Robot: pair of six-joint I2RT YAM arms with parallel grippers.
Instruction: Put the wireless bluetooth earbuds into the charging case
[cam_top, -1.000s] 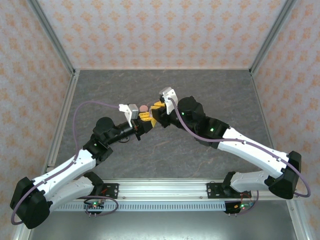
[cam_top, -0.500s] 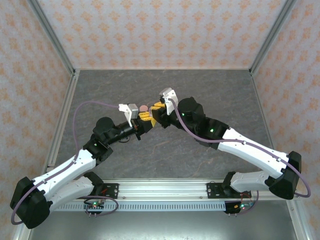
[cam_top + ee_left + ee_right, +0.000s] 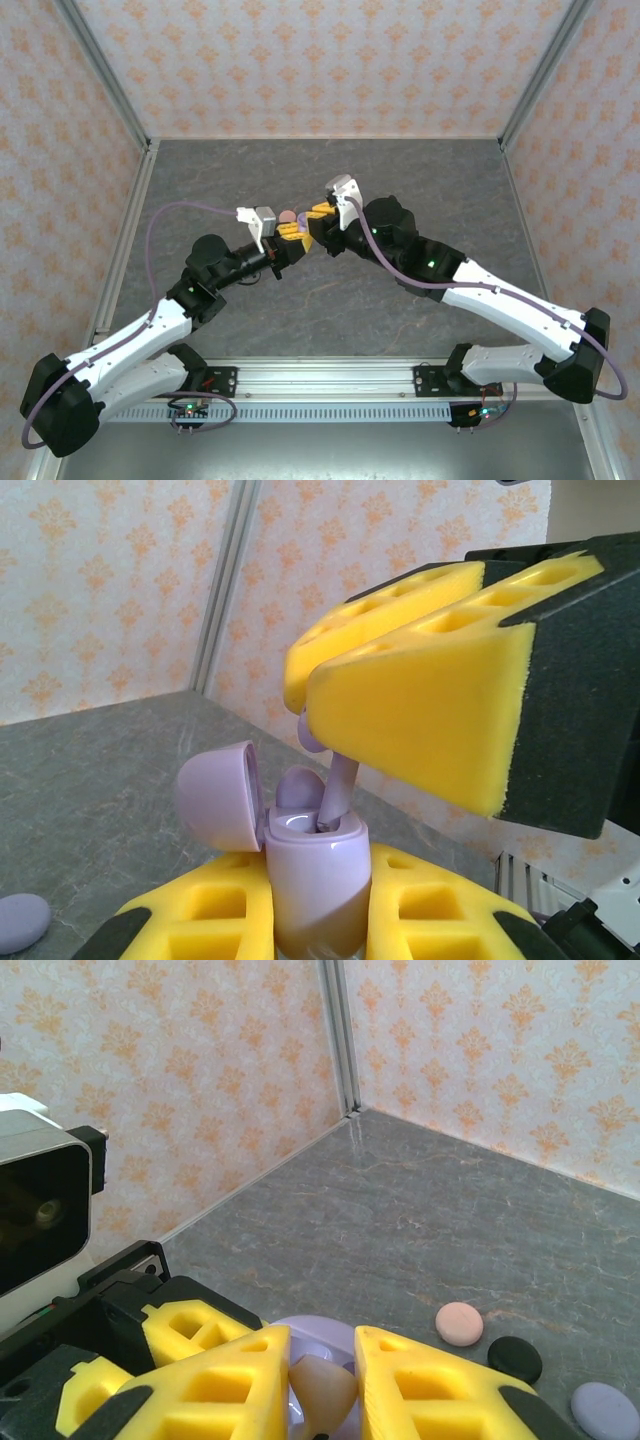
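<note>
The purple charging case (image 3: 312, 875) stands upright with its lid (image 3: 218, 795) flipped open to the left, and my left gripper (image 3: 315, 915) is shut on its body. One purple earbud (image 3: 297, 785) sits in the case. My right gripper (image 3: 322, 1390) is shut on a second earbud (image 3: 338, 790) from above, and its stem tip is in the case's other slot. In the right wrist view this earbud (image 3: 322, 1385) looks pale between the yellow pads, with the case (image 3: 312, 1332) under it. From above, both grippers (image 3: 290, 232) (image 3: 316, 214) meet over the table's middle.
A pink disc (image 3: 459, 1324), a black disc (image 3: 514, 1358) and a purple disc (image 3: 604, 1410) lie on the grey table past the right gripper. A purple disc (image 3: 20, 923) lies left of the case. Patterned walls enclose the table (image 3: 420, 180).
The right gripper has shifted slightly right and away with its earbud, so a purple part now shows from above. The left arm has stayed still with the case.
</note>
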